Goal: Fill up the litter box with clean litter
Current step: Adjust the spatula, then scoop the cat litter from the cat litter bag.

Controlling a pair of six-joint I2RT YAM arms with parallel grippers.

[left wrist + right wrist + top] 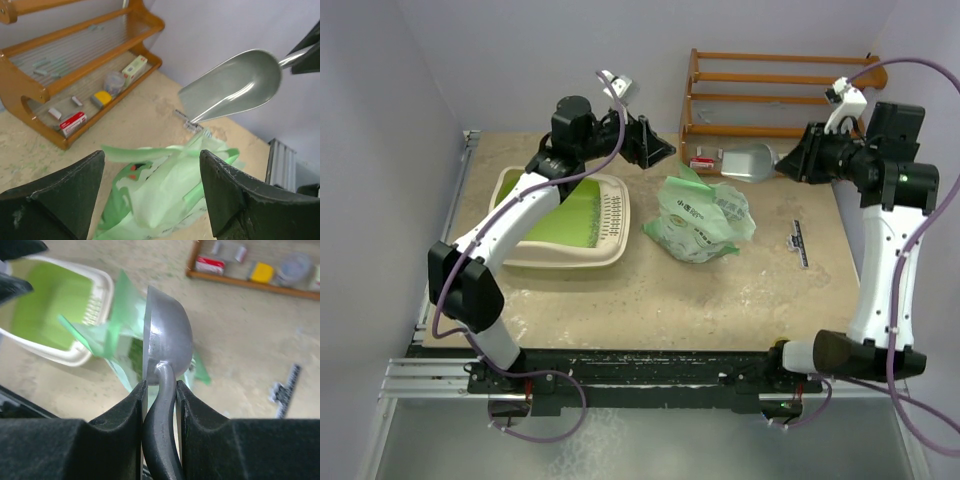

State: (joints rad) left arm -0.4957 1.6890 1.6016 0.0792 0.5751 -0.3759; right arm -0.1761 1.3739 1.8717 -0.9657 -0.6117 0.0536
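Top: litter box (570, 262) sits left on the counter (740, 300), green bag (700, 222) just beside it on its right. Left wrist: left jaws wide open above the bag, metal scoop (235, 85) raised beyond. Right wrist: right jaws clamped on the scoop handle, litter box at upper left

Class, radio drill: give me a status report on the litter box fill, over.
Left gripper open, near the bag. Right gripper shut on the scoop, scoop empty. Litter box left of bag. Bag lies between scoop and box.
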